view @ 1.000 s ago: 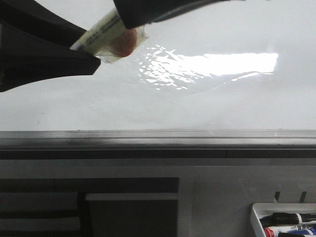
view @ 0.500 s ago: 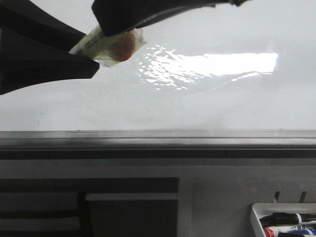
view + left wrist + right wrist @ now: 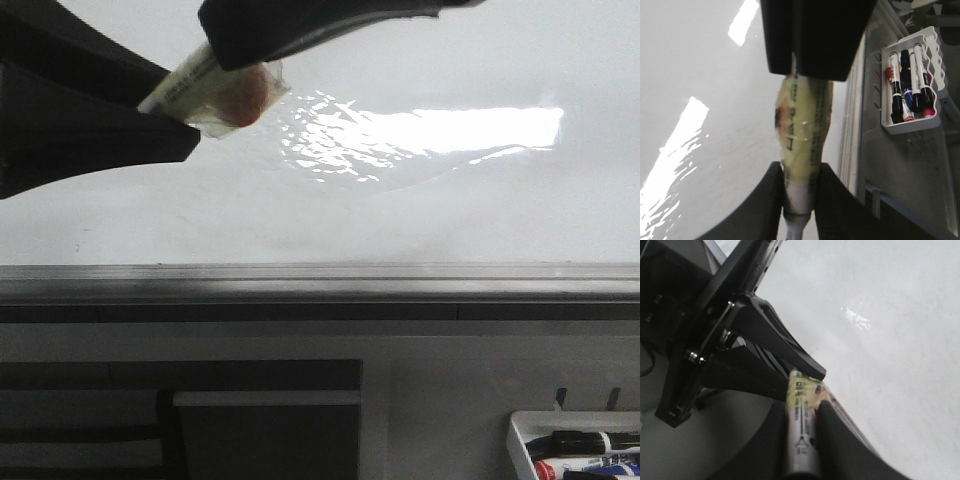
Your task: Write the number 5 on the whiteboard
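Note:
The whiteboard (image 3: 450, 220) is glossy white with a bright glare; no number 5 shows on it. Both grippers hold one marker (image 3: 215, 90) wrapped in yellowish tape, with a red patch, in front of the board's upper left. My left gripper (image 3: 170, 105) comes in from the left and is shut on the marker's white end (image 3: 800, 190). My right gripper (image 3: 235, 55) comes from above and is shut on the other end (image 3: 802, 440). The marker's tip is hidden. In the left wrist view the marker (image 3: 802, 125) runs up into the right gripper (image 3: 805, 70).
A grey metal rail (image 3: 320, 280) runs along the board's lower edge. A small white tray (image 3: 520, 440) with several markers hangs at the lower right, also in the left wrist view (image 3: 910, 127). Dark panels lie below the rail at the left.
The right gripper slid left along the marker, then a little back right. The marker's free end dropped slightly. The left gripper has hardly moved.

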Available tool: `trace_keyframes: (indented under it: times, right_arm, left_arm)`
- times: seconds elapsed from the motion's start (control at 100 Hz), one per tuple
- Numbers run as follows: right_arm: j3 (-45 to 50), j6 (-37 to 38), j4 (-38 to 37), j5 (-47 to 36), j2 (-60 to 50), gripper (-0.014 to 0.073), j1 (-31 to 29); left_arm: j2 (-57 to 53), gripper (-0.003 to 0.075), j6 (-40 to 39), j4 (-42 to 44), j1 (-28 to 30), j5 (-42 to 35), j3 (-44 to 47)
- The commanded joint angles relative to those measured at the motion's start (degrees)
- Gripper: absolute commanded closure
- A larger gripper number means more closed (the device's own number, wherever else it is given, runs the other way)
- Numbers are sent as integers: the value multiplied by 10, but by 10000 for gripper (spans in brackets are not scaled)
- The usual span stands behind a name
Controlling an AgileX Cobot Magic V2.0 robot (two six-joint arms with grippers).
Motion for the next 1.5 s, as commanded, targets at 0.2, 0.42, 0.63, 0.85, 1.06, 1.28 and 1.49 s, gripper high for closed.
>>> trace_keyframes:
  times: [0.2, 0.42, 0.63, 0.85, 1.06, 1.28, 1.49]
  right_arm:
    - [-19, -2, 22, -37, -7, 655, -5]
    - [-43, -1, 52, -9, -1, 655, -52]
    - [-128, -2, 44, 42, 36, 655, -98]
    - [-226, -9, 36, 79, 102, 655, -123]
    - [-296, -9, 24, 105, 146, 655, -142]
    - [-287, -9, 25, 134, 162, 655, -152]
    - [-221, -9, 56, 137, 162, 655, -151]
  left_arm:
    - [-29, 402, -97, -130, -2, -20, -17]
    - [-78, 402, -168, -132, -1, 16, 5]
    - [-143, 402, -168, -167, -1, 67, 41]
    - [-162, 402, -168, -197, -1, 79, 42]
    - [-162, 402, -167, -215, 5, 89, 42]
    - [-162, 402, -167, -215, 37, 82, 42]
    - [-162, 402, -167, -215, 55, 71, 42]
